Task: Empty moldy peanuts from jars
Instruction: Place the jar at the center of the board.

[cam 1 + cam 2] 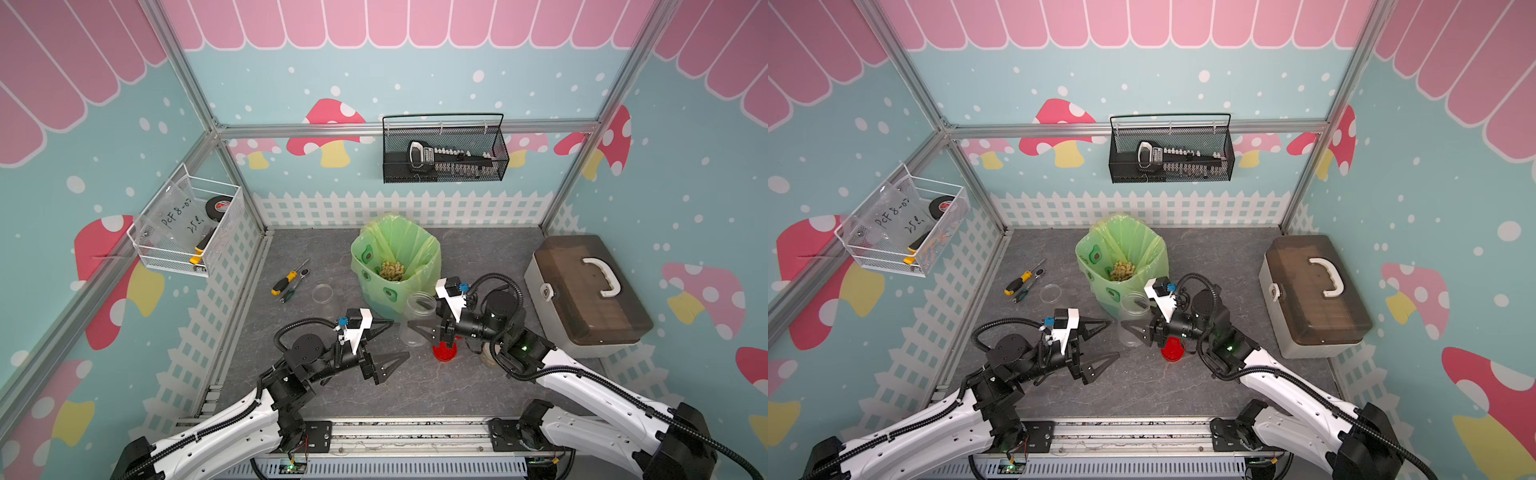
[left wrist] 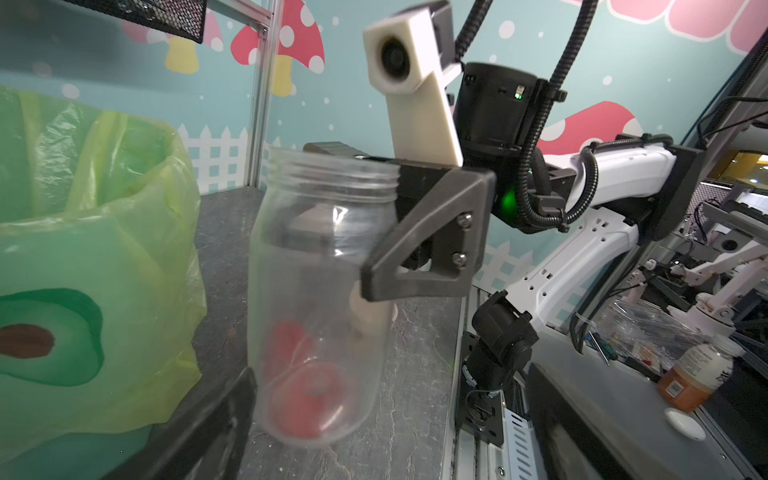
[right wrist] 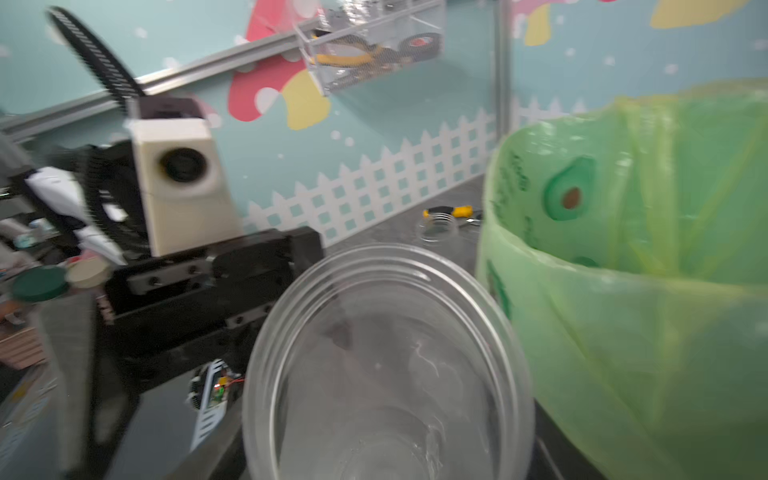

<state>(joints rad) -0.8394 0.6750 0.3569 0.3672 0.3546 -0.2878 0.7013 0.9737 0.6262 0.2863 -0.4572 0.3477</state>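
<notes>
Left arm [image 1: 224, 428] bent low, left jaws spread wide, empty; right jaws clamp lidless jar [image 1: 417, 309].

Bag [image 1: 370, 286]: light green, yellower at the rim, printed with dark green avocados with brown pits. Peanuts [image 1: 392, 271]: pale beige-yellow; any green tint is too small to tell. Jar [image 1: 417, 322]: clear, colourless. Lid [image 1: 443, 354]: red. Table [image 1: 415, 386]: dark grey, pale veining. Walls [image 1: 415, 83]: teal, white dots, red mushrooms, white fence band. Box [image 1: 582, 307]: smoky brown top, grey base, white handle. Screwdriver [image 1: 284, 281]: yellow and black.
</notes>
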